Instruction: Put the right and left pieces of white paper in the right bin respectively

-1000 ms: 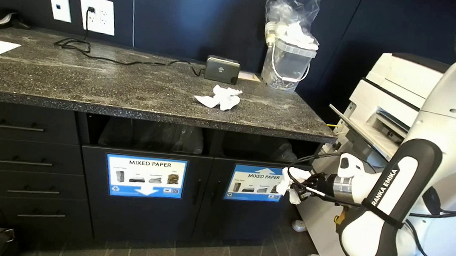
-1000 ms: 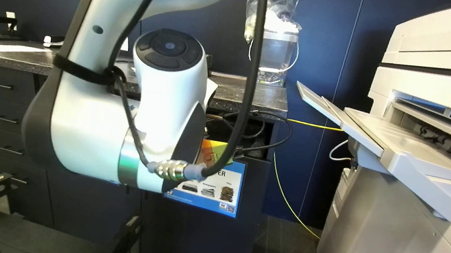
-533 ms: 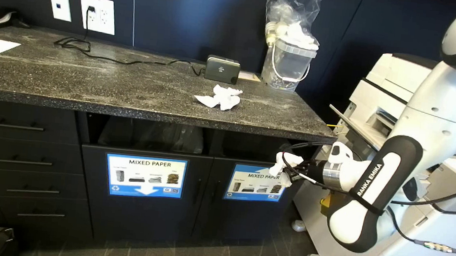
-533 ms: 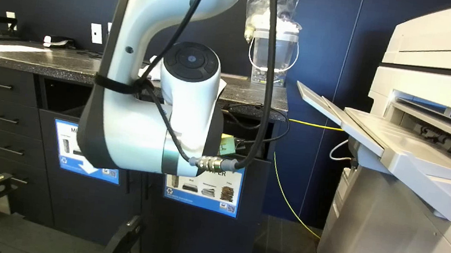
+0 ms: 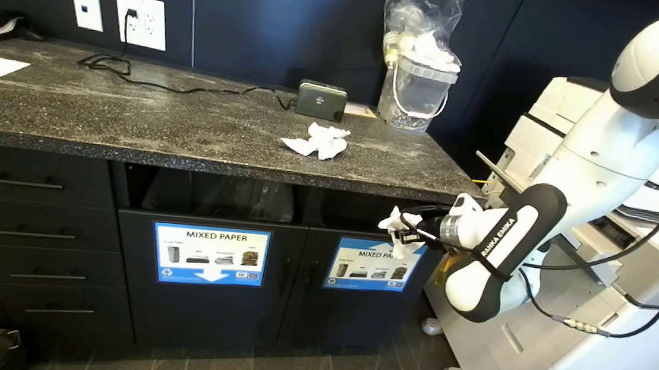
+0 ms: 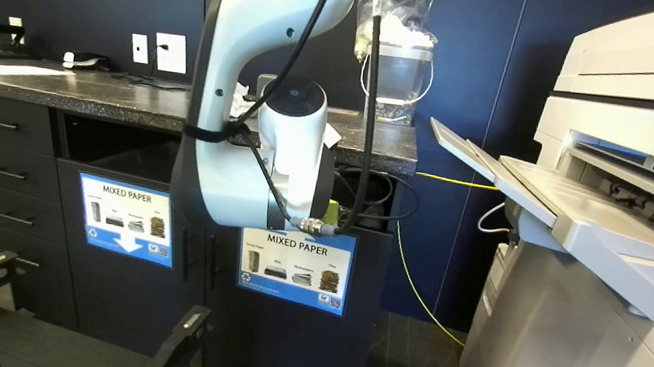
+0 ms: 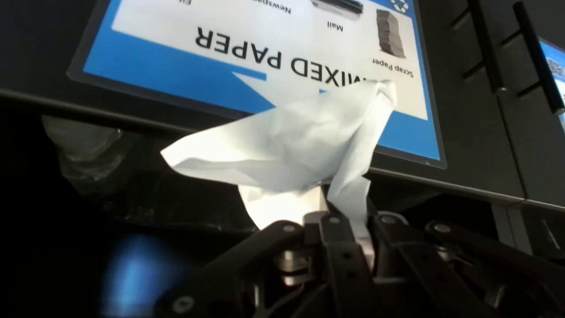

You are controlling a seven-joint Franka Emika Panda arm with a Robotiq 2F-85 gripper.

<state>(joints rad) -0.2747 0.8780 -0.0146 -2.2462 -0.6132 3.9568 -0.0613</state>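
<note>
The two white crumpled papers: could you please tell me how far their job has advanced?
Done: one paper is grasped; neither is binned. In hand: the gripper holds it in front of the right bin. Left: releasing it inside, then moving the other paper, which lies on the counter.

In an exterior view, the gripper [image 5: 409, 236] has carried the crumpled white paper [image 5: 392, 221] left and higher, from over the right edge of the sign [image 5: 367, 270] on the right bin [image 5: 348, 315] to its upper right corner. In an exterior view, the arm [image 6: 229, 178] has swung right and farther away, uncovering the left sign [image 6: 126, 219] and the right one's heading.
</note>
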